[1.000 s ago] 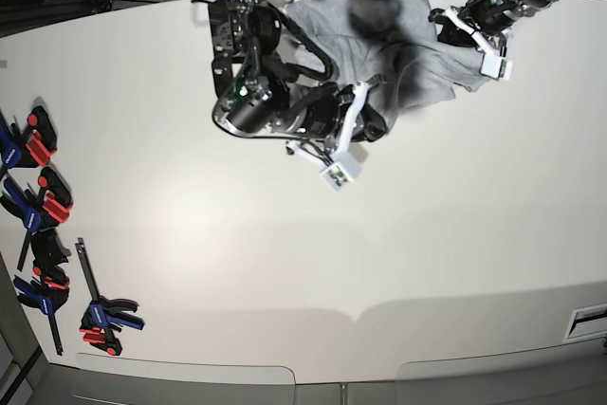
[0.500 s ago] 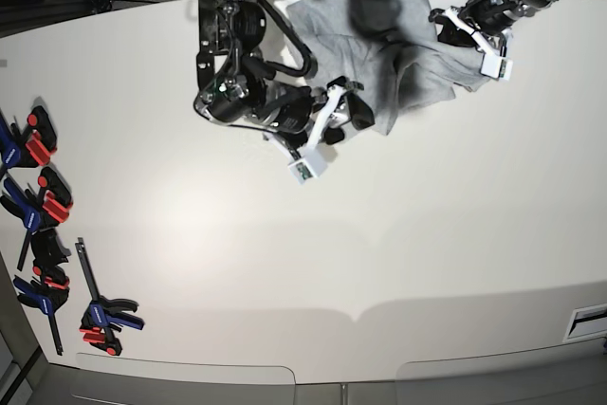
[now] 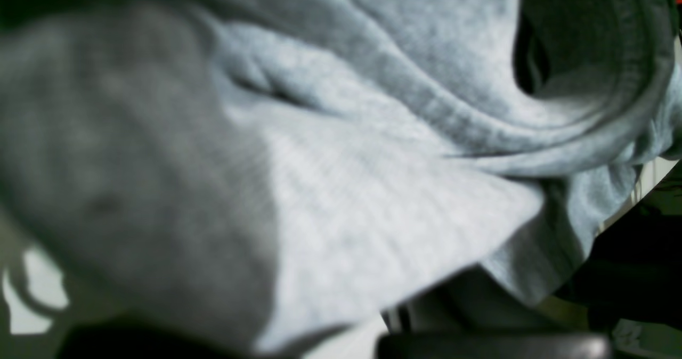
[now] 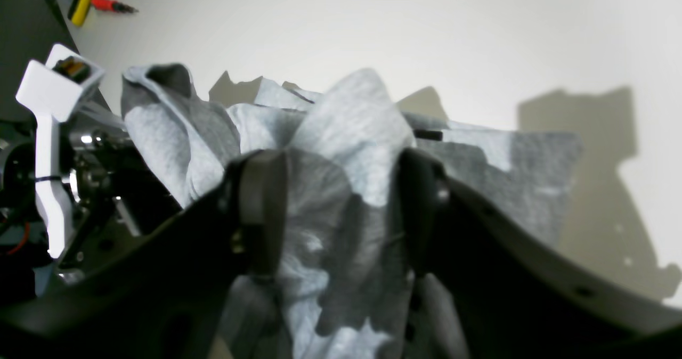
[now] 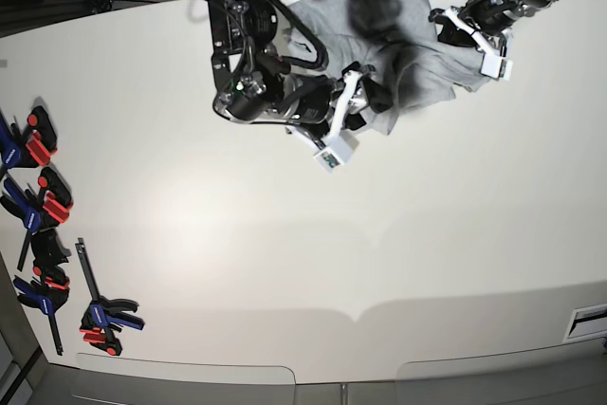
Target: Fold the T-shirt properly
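Left wrist: the T-shirt (image 3: 373, 151) fills the view, left jaws closed.

Right wrist: the right gripper (image 4: 335, 210) stands parted around a raised fold.

Base: bunched shirt lies far-centre on the table (image 5: 379, 253); closing may pinch several layers.

Right claw (image 4: 335, 210) parted; left claw (image 5: 453, 24) apparently clamped.

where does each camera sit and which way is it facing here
base: high above, looking down on the table, both arms, the T-shirt at the far edge, clamps at the left.
left wrist: pressed close to bunched T-shirt cloth; dark fingertips visible along the bottom edge.
right wrist: looks along the right end effector, its fingers apart around a fabric peak.
shared: all three views show the grey shirt.
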You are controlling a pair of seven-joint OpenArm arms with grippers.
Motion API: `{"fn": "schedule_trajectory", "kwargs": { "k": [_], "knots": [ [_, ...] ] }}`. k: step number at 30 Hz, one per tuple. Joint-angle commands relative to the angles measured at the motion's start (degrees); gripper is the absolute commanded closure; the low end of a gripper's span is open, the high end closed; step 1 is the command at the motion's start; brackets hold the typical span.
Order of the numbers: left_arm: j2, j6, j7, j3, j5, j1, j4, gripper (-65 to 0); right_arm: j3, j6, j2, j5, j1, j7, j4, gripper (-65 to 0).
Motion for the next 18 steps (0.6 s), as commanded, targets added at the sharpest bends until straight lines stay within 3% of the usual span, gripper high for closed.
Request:
{"fn": "schedule_trajectory", "kwargs": {
  "k": [1,6,11,15,18],
  "knots": [
    [-0.20,1.57,5.14,0.35,4.09,1.11,-0.61,0.0,-0.46,-0.20,-0.42,1.33,0.92,1.09,0.94,-26.3],
    [-0.20,1.57,5.14,0.35,4.09,1.11,-0.61,0.0,-1.73,-0.17,-0.42,1.60,0.92,1.07,0.94,0.0],
    [-0.20,1.57,5.11,0.35,4.09,1.11,-0.61,0.0,-4.22,-0.15,-0.42,4.50,0.94,0.28,0.94,0.0],
    [-0.20,1.57,5.09,0.35,4.55,1.11,-0.61,0.0,-8.31,1.01,-0.42,11.43,0.90,-3.89,0.96,0.0],
    [-0.24,1.57,5.11,0.11,4.72,1.09,-0.61,0.0,-12.22,1.46,-0.42,13.31,0.22,-5.44,0.96,0.0]
  ]
}}
